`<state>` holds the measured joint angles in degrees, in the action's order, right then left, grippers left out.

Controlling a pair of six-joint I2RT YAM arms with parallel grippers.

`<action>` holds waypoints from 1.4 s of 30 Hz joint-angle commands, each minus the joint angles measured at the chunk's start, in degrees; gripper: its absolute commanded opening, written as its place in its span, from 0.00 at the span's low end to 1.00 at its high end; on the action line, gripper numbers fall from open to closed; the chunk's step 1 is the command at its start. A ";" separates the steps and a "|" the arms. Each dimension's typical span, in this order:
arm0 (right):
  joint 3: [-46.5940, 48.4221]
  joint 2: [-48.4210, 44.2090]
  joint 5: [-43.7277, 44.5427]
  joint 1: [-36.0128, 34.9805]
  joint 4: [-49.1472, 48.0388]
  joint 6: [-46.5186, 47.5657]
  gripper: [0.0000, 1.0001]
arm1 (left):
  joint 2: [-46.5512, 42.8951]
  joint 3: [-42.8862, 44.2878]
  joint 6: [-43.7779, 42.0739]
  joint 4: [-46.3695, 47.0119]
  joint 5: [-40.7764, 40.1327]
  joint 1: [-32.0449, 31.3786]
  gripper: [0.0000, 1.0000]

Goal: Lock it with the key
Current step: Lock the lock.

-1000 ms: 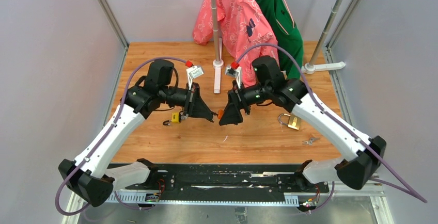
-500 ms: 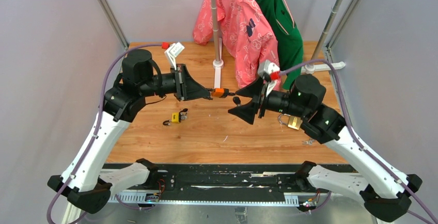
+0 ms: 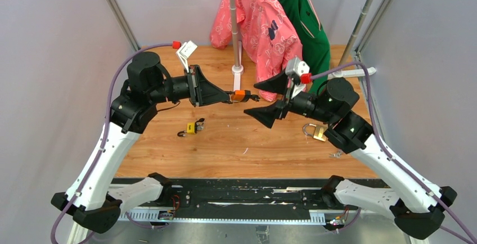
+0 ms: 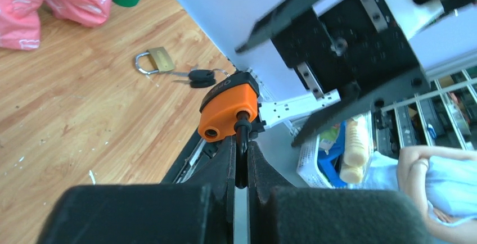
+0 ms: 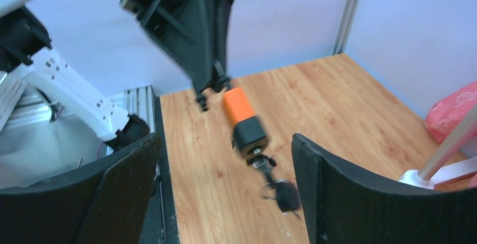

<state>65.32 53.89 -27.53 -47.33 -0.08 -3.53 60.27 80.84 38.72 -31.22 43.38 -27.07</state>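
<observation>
An orange-and-black padlock hangs in the air above the table. My left gripper is shut on its black shackle, as the left wrist view shows below the orange body. A key sits in the lock's black end, with a ring and a dark fob dangling. My right gripper is open wide, its fingers on either side of the key end without touching it; in the right wrist view it is empty.
A brass padlock with keys lies on the table at the right, also in the left wrist view. A small yellow padlock lies left of centre. Loose keys lie front right. A stand pole with a pink shirt stands at the back.
Both arms rose from the table, the left carrying the orange padlock up. Over the last half second the right gripper lifted slightly and its fingers now straddle the key.
</observation>
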 commanded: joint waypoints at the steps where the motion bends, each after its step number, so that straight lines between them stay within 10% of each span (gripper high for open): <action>1: 2.45 1.90 -7.34 6.35 -8.31 -10.12 0.88 | -1.63 0.01 0.12 6.98 5.50 0.09 0.00; 14: -1.69 10.16 -25.22 11.46 -34.74 -32.58 0.86 | -1.13 1.05 5.52 13.11 7.91 0.30 0.00; 42: -3.84 19.35 -28.95 11.39 -64.43 -57.03 0.28 | -1.21 -0.87 8.52 16.51 7.40 1.80 0.00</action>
<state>60.05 72.73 -54.19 -36.60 -58.72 -57.34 59.94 80.29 46.35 -18.06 50.00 -25.91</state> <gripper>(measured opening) 0.328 0.058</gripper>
